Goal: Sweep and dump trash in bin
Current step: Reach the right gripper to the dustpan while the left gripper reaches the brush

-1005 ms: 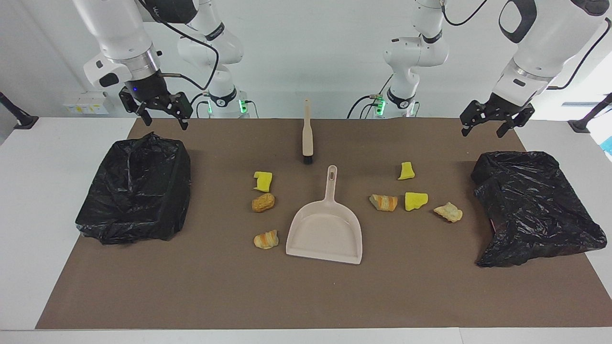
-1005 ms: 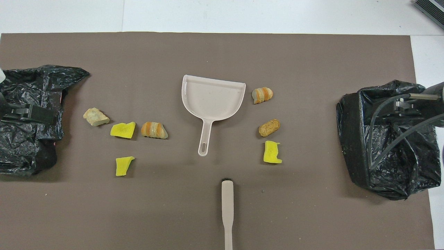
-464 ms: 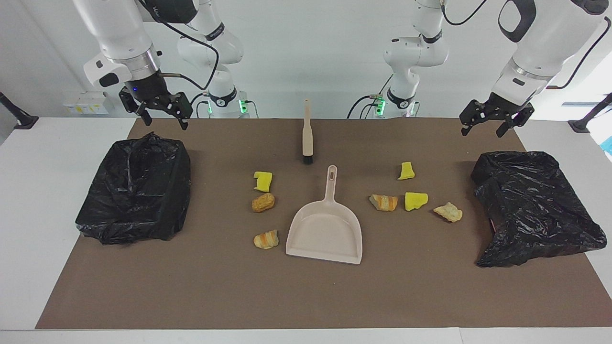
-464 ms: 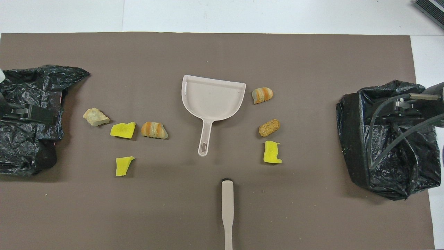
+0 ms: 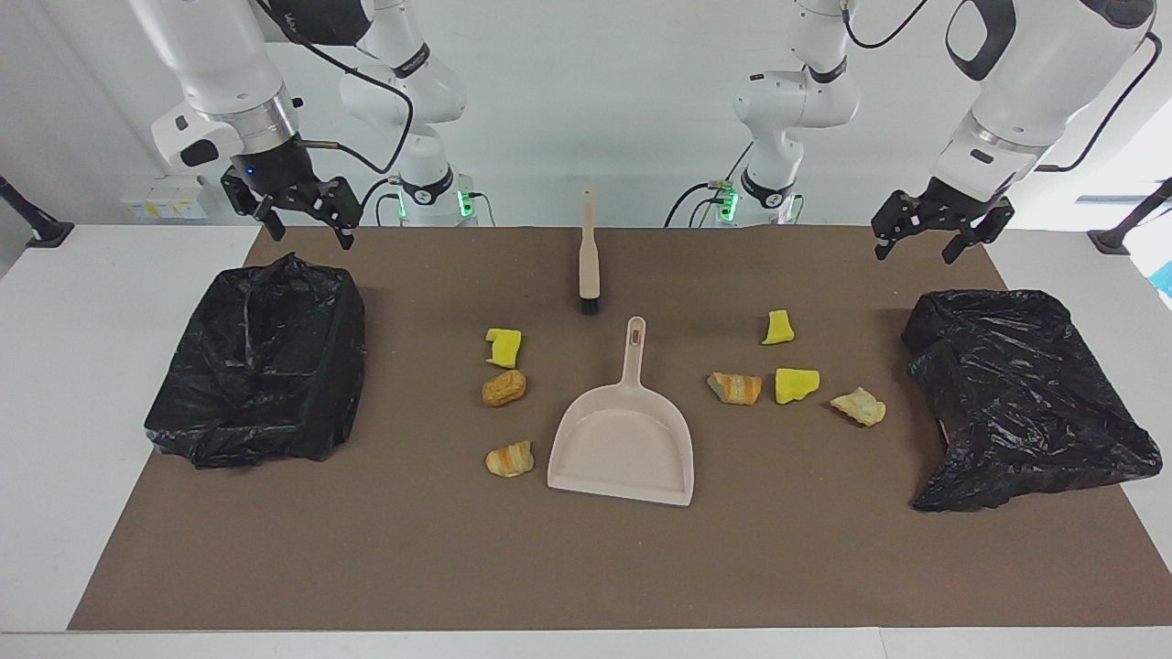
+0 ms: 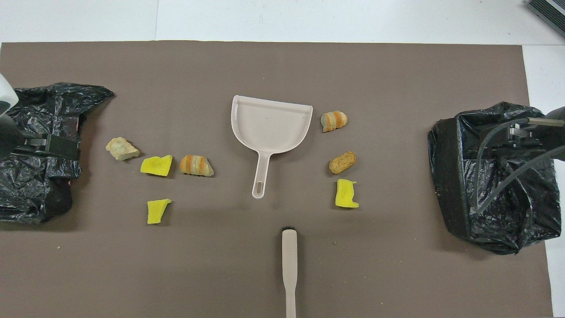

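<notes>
Both hands have stayed at the same height; the dustpan [image 5: 623,448] holds no trash [image 5: 504,388].

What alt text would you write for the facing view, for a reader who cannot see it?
A beige dustpan lies mid-mat with seven trash scraps scattered on the mat beside it and a brush nearer the robots. Black-bagged bins sit at both ends of the table. The open left gripper and right gripper hang empty above the mat's edge.
</notes>
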Controlling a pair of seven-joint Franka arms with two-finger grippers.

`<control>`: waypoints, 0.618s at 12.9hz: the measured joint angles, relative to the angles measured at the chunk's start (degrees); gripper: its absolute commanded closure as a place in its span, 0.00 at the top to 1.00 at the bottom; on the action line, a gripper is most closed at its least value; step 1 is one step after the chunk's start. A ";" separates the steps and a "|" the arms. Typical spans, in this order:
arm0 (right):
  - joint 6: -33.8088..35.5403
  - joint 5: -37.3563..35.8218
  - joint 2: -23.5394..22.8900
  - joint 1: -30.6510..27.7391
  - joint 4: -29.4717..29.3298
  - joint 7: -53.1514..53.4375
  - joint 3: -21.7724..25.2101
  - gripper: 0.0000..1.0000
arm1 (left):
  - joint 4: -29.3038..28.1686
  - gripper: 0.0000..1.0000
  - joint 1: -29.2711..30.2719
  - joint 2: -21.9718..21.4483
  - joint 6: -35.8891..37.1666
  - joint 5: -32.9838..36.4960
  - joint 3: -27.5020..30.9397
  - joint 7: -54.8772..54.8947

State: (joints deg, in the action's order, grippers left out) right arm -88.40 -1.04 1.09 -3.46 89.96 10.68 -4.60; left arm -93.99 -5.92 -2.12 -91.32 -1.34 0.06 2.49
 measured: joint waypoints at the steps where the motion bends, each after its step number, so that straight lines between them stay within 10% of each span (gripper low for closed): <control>1: -0.01 0.00 0.00 0.00 0.00 0.00 0.00 1.00 | -0.15 1.00 -1.28 -0.12 0.05 -0.09 -0.61 -1.10; 8: -3.14 0.20 -1.61 3.13 0.20 2.90 -0.84 1.00 | -6.28 1.00 -18.87 -4.37 0.15 -0.19 -1.78 -15.83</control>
State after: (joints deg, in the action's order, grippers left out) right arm -91.54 -0.84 -0.52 -0.33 90.17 13.58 -5.44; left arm -100.28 -24.79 -6.48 -91.16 -1.53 -1.71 -13.34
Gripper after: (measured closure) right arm 0.000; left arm 0.000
